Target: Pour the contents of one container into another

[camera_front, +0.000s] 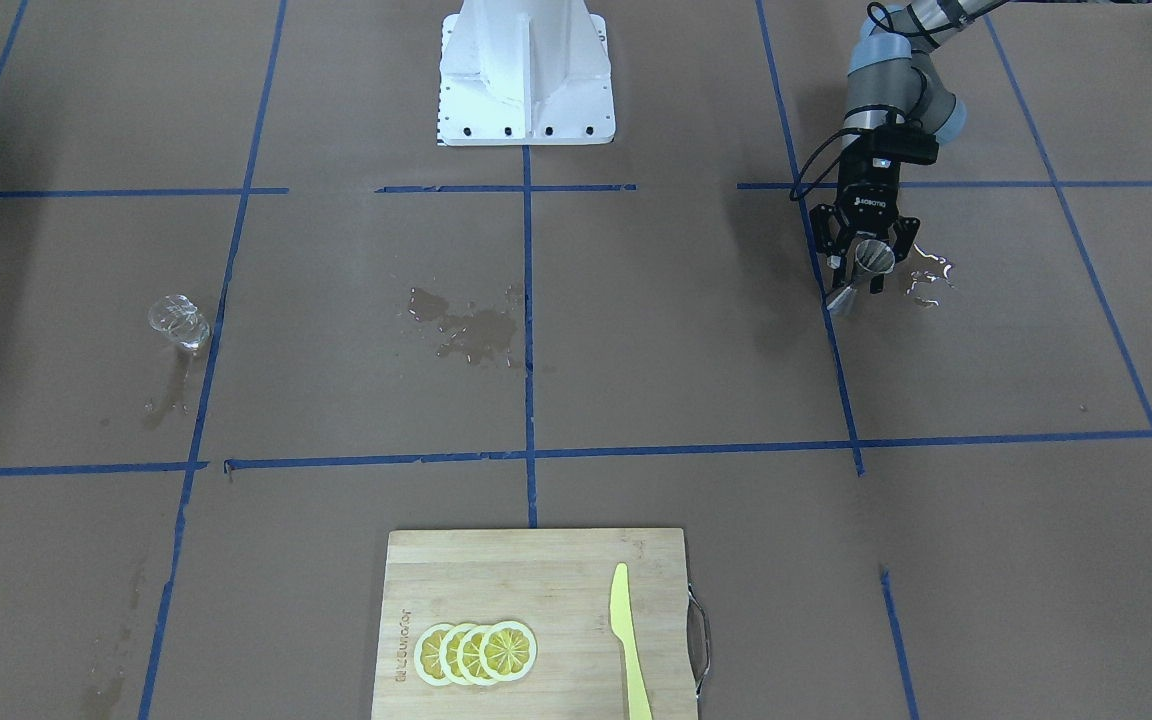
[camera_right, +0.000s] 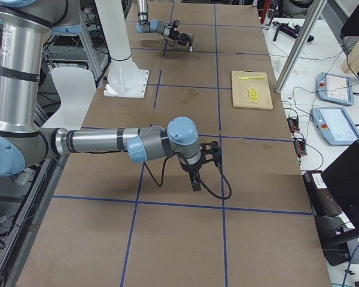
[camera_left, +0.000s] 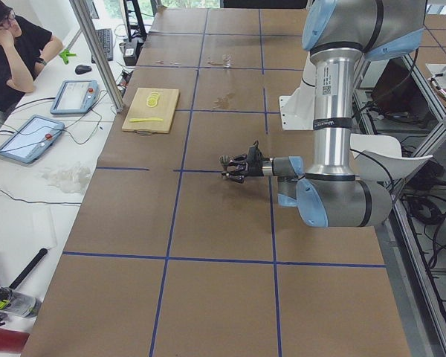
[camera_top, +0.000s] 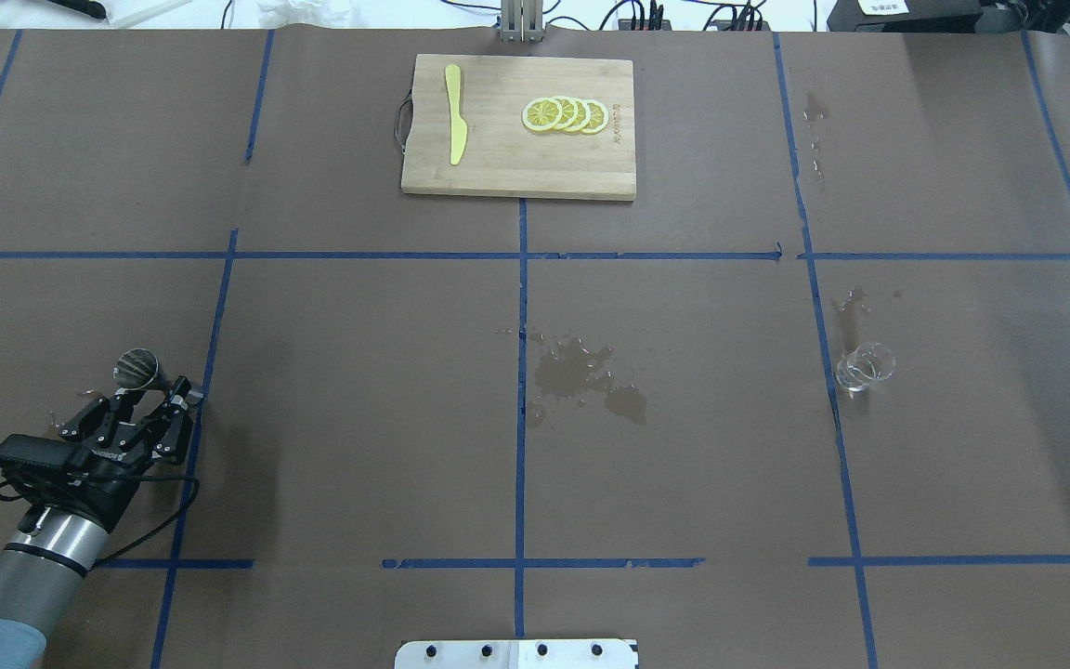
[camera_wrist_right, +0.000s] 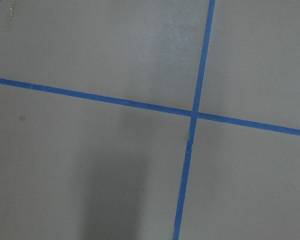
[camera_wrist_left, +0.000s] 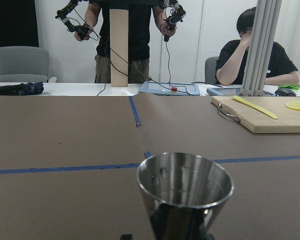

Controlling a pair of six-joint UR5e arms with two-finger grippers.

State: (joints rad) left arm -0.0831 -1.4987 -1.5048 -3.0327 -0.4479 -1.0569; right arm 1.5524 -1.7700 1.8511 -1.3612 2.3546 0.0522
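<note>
Surface: in front of you lies brown paper (camera_top: pixel 684 465) crossed by blue tape (camera_top: pixel 523 279) lines.
Side table: your white table (camera_left: pixel 15 216) carries two tablets (camera_left: pixel 26 139).
Wall: plain white (camera_wrist_left: pixel 215 25) behind you.
Seat: a grey chair (camera_wrist_left: pixel 17 60) stands by your side table.

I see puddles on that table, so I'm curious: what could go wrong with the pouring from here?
1. The metal cup in the left gripper is far across the table from the glass, so carrying one to the other could slosh out any liquid.
2. The paper shows wet patches, mid-table and beside the metal cup. A vessel set there might slide.
</note>
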